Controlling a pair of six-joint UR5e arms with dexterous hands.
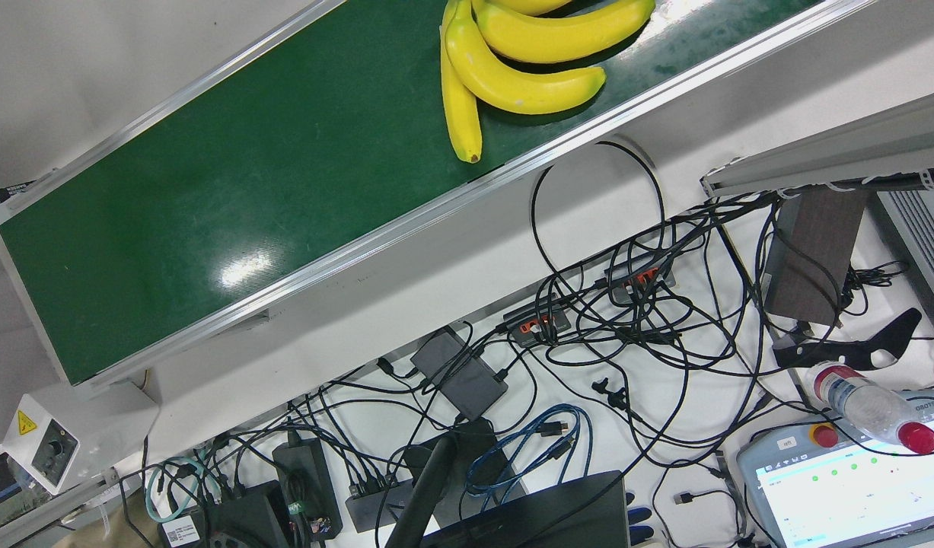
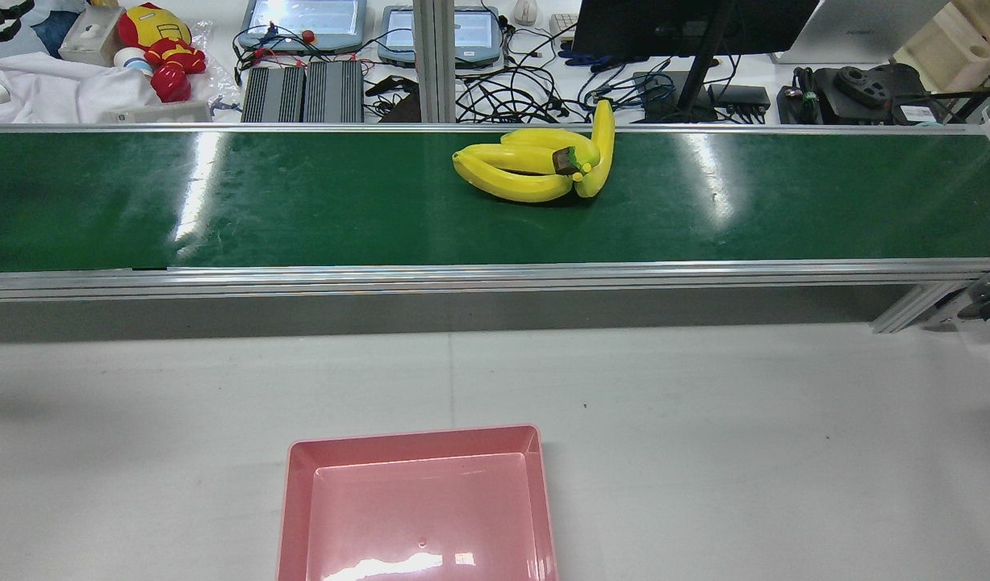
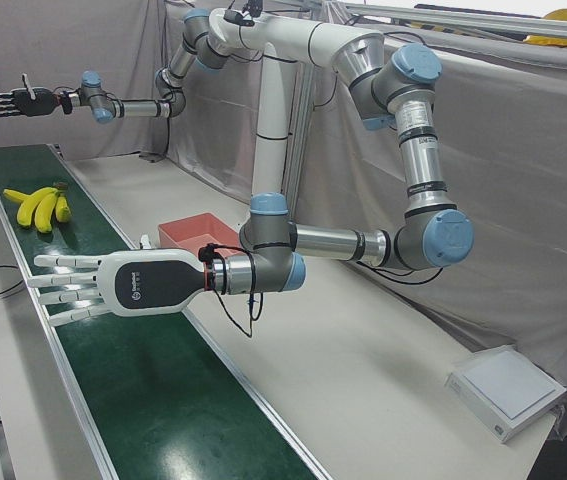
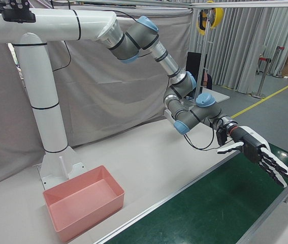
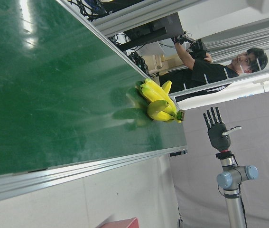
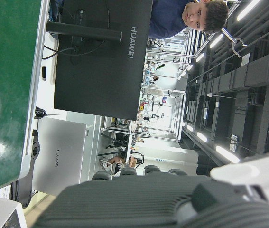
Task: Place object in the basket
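Note:
A bunch of yellow bananas (image 2: 535, 165) lies on the green conveyor belt (image 2: 301, 202), right of centre in the rear view. It also shows in the front view (image 1: 512, 68), left-front view (image 3: 38, 207) and left hand view (image 5: 160, 102). The empty pink basket (image 2: 418, 440) sits on the grey table on the robot's side of the belt, and shows too in the side views (image 3: 178, 232) (image 4: 83, 208). My left hand (image 3: 113, 285) is open and flat above the belt, far from the bananas. My right hand (image 3: 13, 100) is open and empty over the belt's other end (image 4: 258, 152).
Beyond the belt lie tangled cables (image 1: 626, 320), a monitor (image 2: 688, 24), tablets (image 2: 301, 20) and a toy (image 2: 160, 44). A white box (image 3: 508, 390) sits on the table's end. A person (image 5: 210, 66) stands behind the belt.

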